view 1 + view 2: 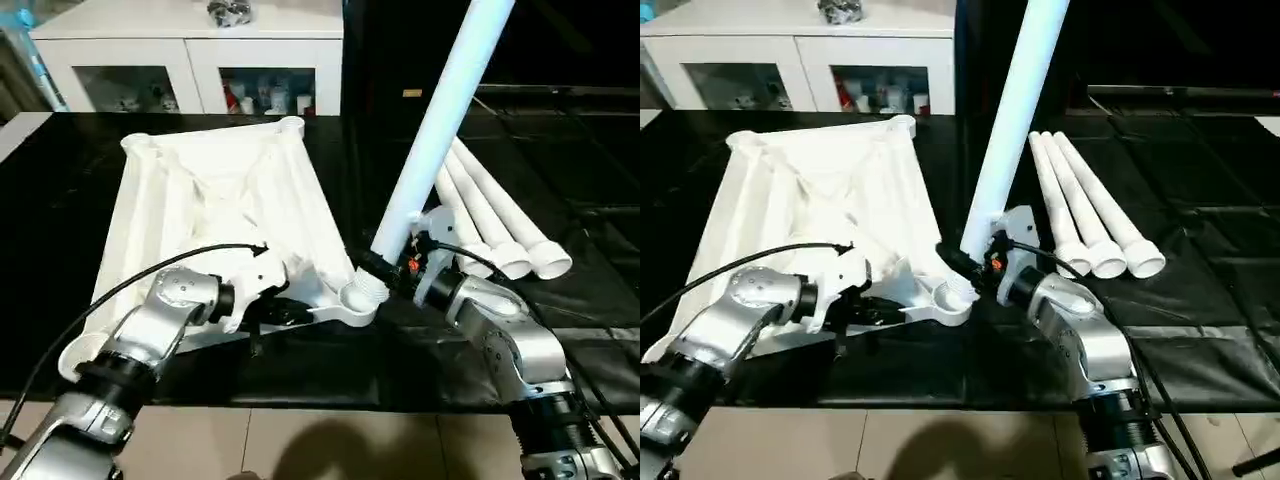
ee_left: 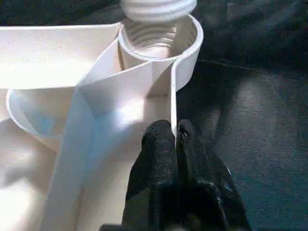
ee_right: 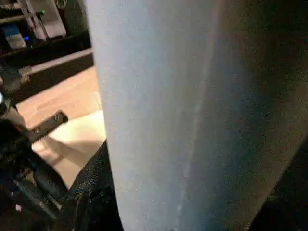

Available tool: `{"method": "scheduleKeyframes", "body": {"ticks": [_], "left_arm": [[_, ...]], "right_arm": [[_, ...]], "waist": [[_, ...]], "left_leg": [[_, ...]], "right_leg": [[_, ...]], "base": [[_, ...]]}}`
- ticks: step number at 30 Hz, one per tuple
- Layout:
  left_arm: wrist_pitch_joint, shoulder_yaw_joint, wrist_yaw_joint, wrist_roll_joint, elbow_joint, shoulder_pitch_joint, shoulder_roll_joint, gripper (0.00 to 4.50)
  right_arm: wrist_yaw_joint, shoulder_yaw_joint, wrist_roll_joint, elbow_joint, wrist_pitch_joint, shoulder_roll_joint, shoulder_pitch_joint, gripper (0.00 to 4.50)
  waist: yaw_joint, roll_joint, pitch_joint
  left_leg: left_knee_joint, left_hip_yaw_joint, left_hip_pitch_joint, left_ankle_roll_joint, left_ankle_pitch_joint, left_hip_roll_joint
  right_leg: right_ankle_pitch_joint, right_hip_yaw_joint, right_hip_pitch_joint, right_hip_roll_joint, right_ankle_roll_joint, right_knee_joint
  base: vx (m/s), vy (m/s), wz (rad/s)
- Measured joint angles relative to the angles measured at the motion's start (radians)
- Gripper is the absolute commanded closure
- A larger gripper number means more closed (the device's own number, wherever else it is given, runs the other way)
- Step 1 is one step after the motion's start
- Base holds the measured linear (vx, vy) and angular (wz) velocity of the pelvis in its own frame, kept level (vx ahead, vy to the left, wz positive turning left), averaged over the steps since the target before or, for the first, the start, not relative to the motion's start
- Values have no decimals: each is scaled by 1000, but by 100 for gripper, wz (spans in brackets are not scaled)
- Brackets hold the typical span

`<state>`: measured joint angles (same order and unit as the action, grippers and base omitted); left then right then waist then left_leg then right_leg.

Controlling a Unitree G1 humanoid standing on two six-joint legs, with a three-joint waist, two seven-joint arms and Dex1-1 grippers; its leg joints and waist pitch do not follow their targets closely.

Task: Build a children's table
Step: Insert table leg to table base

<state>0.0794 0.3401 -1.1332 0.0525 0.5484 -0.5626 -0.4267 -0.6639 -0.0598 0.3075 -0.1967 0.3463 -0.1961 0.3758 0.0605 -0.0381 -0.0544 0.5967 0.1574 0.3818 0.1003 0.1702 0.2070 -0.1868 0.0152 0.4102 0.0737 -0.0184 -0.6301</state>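
Left gripper [image 2: 174,139] jaws pinch the rim of the upside-down white ribbed plastic table top [image 1: 215,190], steadying it while right gripper [image 1: 385,268] jaws grasp the long white tapered leg [image 1: 440,120], threaded end at the round corner socket [image 2: 161,41].

White cabinet [image 1: 190,45] w/ glass doors behind black mat [image 1: 560,150]; tiled floor [image 1: 330,440].

No text, label or number can be read anywhere.

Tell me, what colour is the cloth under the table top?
Black; the cloth shows best in the right eye view.
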Motion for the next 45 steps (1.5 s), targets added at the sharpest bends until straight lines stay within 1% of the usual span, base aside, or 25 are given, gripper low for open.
{"method": "scheduleKeyframes", "body": {"ticks": [1,2,4,6,9,13,15,17,21,26,30,33,36,39,41,45], "left_arm": [[-24,0,24,-13,63,-36,22,450],[-36,0,45,-21,93,-54,31,450],[-59,-1,63,-30,145,-81,43,450],[-65,-1,62,-30,165,-92,49,450],[-63,-6,11,-24,167,-97,58,450],[-62,0,-51,-19,168,-101,65,450],[-63,3,-56,-19,174,-105,66,450],[-61,3,-60,-19,175,-104,65,450],[-65,-2,-56,-29,185,-103,63,450],[-68,-9,-52,-34,194,-103,60,450],[-67,-9,-58,-34,192,-102,57,450],[-66,-9,-59,-36,189,-97,56,450],[-59,-10,-62,-37,169,-84,51,450],[-57,-9,-63,-38,165,-80,46,450],[-57,-10,-63,-40,165,-80,46,450],[-55,-12,-59,-46,165,-80,48,450]], "right_arm": [[0,-1,-3,-15,-2,1,16,257],[0,-5,-4,-17,-4,4,27,257],[0,-6,-5,-18,-7,6,42,257],[0,-6,-8,-22,-8,4,48,257],[0,-6,-12,-55,-12,4,58,257],[-12,-23,-34,-97,-45,5,68,257],[-24,-28,-40,-101,-54,6,70,257],[-36,-33,-45,-116,-60,3,80,257],[-60,-54,-53,-138,-68,-3,91,257],[-67,-67,-71,-165,-75,-4,100,257],[-69,-76,-86,-185,-79,-10,112,257],[-74,-82,-86,-192,-84,-13,114,257],[-84,-81,-83,-202,-85,-9,119,257],[-102,-66,-72,-222,-85,0,125,257],[-111,-47,-55,-245,-79,11,131,257],[-115,12,8,-291,-64,31,134,257]], "waist": [[0,0,0],[0,1,0],[-2,1,0],[-2,1,0],[1,1,0],[16,0,0],[17,0,0],[15,1,1],[10,4,3],[3,13,8],[2,17,10],[1,18,11],[0,19,12],[-2,19,12],[-2,19,12],[-2,19,12]], "left_leg": [[0,1,1,0,0,0],[0,1,1,0,0,0],[0,1,1,0,0,0],[0,1,1,0,0,0],[0,1,2,0,0,0],[0,5,4,-5,-3,0],[0,6,3,-6,-4,0],[0,9,2,-7,-4,0],[-1,9,-1,-7,-4,1],[-2,9,-3,-7,-4,1],[-3,9,-4,-7,-4,1],[-6,9,-8,-7,-4,1],[-9,10,-10,-6,-4,1],[-12,10,-11,-6,-4,1],[-12,10,-11,-6,-4,1],[-12,10,-12,-6,-4,1]], "right_leg": [[1,0,0,0,-1,0],[1,0,0,1,-1,0],[1,0,0,1,-1,0],[1,0,1,1,-1,0],[4,0,1,1,2,0],[1,0,1,2,1,1],[0,-1,1,3,1,3],[0,-1,0,3,1,3],[0,-1,-2,3,1,3],[0,-1,-3,3,1,3],[0,-1,-4,3,1,3],[0,-1,-6,3,0,5],[-1,-1,-7,3,0,6],[-1,-1,-7,3,0,7],[-1,-1,-7,3,0,7],[0,-1,-8,3,0,7]], "base": [[0,0,0],[0,0,0],[0,0,0],[0,0,0],[0,0,0],[0,0,0],[0,0,0],[0,0,0],[0,0,0],[0,0,0],[0,0,0],[0,0,0],[0,0,0],[0,0,0],[0,0,0],[0,0,0]]}}
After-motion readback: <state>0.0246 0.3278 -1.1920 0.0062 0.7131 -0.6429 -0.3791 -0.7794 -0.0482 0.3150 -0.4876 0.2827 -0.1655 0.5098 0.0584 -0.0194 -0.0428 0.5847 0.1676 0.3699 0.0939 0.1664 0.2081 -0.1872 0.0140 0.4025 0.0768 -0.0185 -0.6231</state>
